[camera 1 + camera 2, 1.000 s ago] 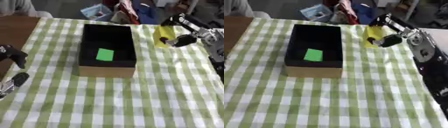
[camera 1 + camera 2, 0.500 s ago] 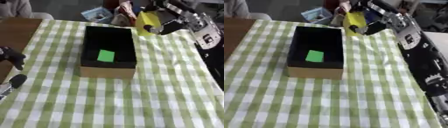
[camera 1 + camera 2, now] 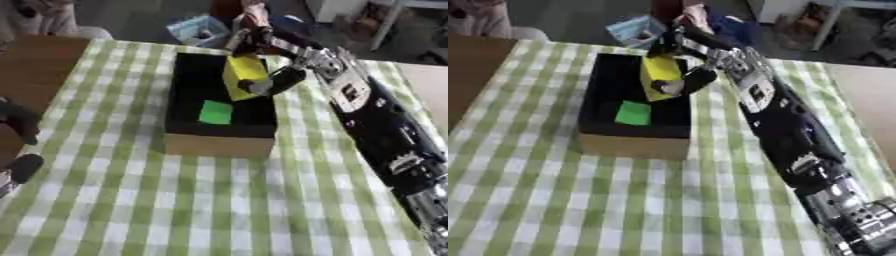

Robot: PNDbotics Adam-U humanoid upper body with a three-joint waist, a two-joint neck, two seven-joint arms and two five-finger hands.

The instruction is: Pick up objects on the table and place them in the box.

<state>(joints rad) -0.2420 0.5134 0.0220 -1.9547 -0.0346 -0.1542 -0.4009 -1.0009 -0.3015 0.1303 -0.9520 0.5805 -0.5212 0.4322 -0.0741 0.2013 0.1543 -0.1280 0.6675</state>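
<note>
Near the top centre, the right hand (image 3: 267,75) has its fingers curled round a yellow packet (image 3: 242,75) over the box (image 3: 219,142), above a green piece (image 3: 215,112); it looks light and boxy, best pinched across its sides.

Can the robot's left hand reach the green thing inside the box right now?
Probably yes. The left hand hovers at the table's near left edge, away from the box, and the box is open on top. The right hand holds the yellow object over the far part, leaving the green piece uncovered.
</note>
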